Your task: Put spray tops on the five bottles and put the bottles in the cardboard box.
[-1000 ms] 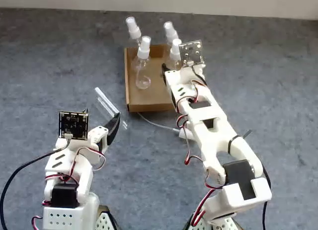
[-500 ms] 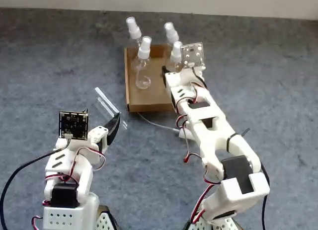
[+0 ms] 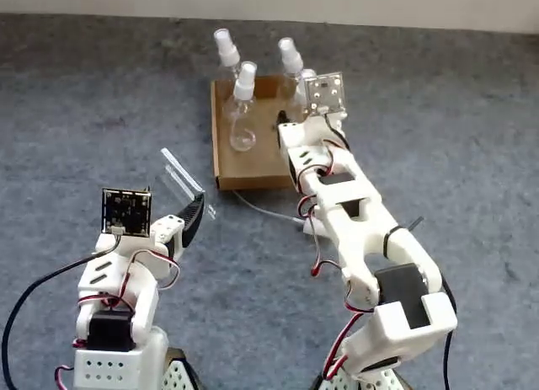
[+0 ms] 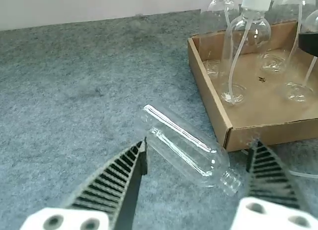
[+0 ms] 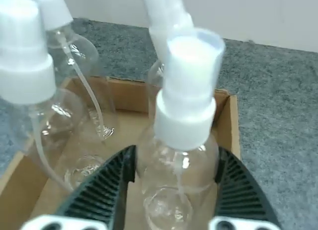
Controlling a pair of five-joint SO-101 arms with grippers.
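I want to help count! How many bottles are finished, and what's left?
Done: three topped bottles stand in the box. In hand: the right hand is releasing a fourth bottle there. Left: the bare bottle by the open left hand needs the loose spray top, then boxing.

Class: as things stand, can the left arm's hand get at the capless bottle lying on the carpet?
Probably yes: the left hand is open and the lying bottle sits just ahead of it, with nothing in between.

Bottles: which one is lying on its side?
The capless bottle on the carpet before the left gripper, outside the cardboard box; the other four stand upright, capped.
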